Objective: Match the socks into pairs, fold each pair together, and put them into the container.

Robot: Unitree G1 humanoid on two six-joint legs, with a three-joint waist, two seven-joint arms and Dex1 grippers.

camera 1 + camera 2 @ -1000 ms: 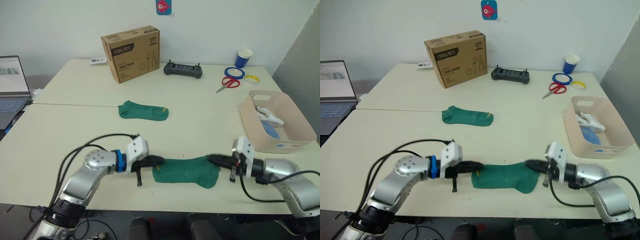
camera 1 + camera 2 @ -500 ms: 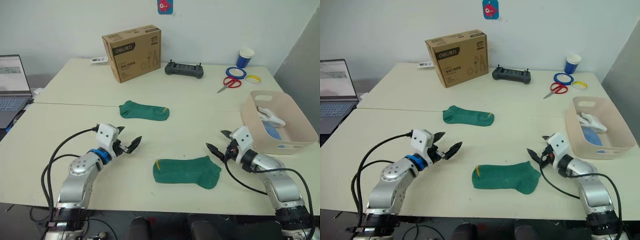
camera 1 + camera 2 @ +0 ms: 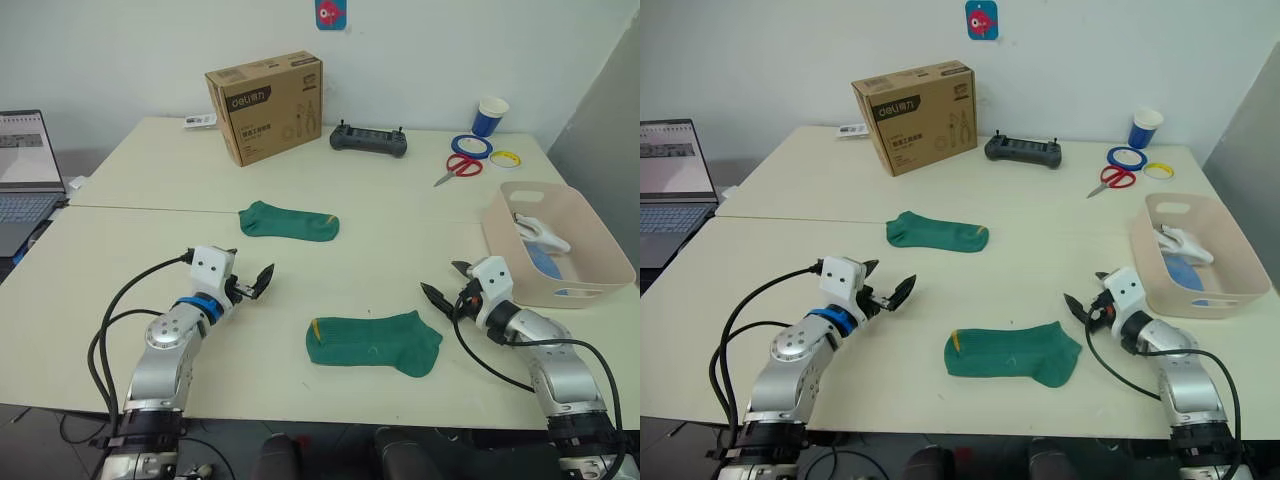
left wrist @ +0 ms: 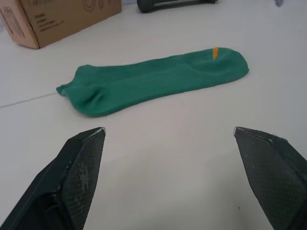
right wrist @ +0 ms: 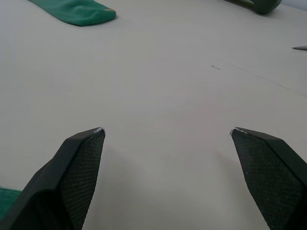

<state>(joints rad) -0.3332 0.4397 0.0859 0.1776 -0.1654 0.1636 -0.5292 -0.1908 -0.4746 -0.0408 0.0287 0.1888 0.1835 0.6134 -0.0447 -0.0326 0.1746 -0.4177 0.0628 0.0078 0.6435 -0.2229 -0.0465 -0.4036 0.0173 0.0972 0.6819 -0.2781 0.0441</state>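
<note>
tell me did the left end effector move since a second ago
Yes. The left end effector let go of the near sock and pulled back to the robot's left and farther up the table, toward the far sock. It is open now.

Bare table between green socks
</note>
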